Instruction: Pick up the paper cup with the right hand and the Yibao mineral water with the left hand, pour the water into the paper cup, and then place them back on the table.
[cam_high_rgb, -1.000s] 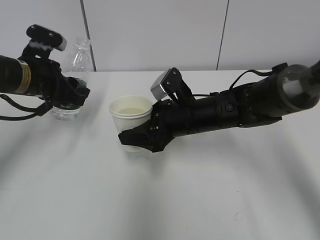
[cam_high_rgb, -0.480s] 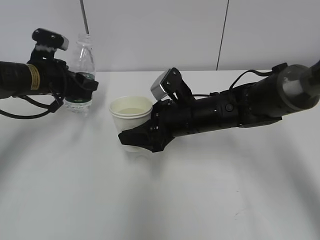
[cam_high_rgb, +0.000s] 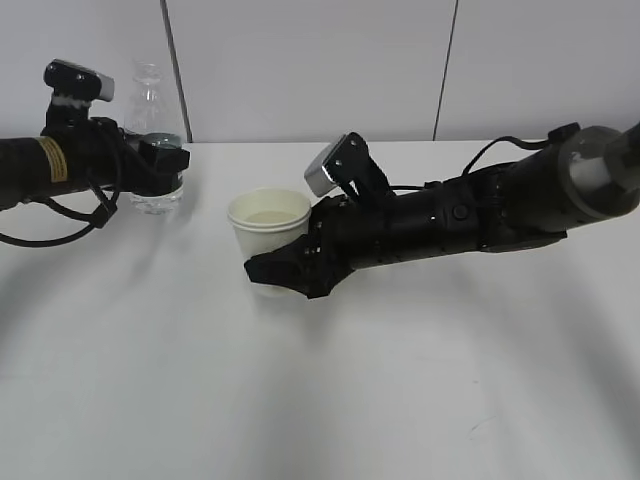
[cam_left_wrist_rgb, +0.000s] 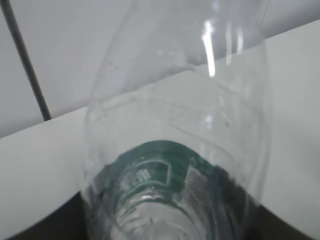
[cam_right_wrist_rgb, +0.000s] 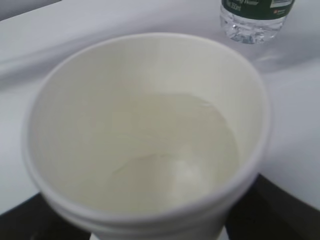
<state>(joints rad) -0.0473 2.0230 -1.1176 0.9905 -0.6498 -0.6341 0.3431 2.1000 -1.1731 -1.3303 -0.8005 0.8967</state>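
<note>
**Paper cup filled, both pieces poised for set-down**

Paper cup (cam_high_rgb: 267, 234) sits clamped in the right end effector (cam_high_rgb: 283, 272), near the middle of the surface (cam_high_rgb: 320, 400), and there is pale liquid inside it. So the pour looks done, and what remains, by my reading, is putting both things down. Over toward the far left edge, the left end effector (cam_high_rgb: 160, 160) is wrapped around the Yibao mineral water (cam_high_rgb: 152, 140), bottle upright, long axis vertical, neck pointing up against the back wall. Bottle and cup are well apart now, the bottle lying to the cup's left and farther back.

The relation that counts for the coming move is straight down: each piece needs the surface beneath it. From the exterior camera I cannot tell whether the bottle's base touches the surface. The cup's base shows below the black fingers, but contact there is unclear too.

Right wrist camera gives what the exterior cannot: a look down into the cup (cam_right_wrist_rgb: 145, 135), liquid well below the rim, plus the bottle's base (cam_right_wrist_rgb: 255, 20) showing beyond it. Left wrist camera shows only the clear bottle wall (cam_left_wrist_rgb: 175, 150) and green label up close, with no visible water line.
</note>
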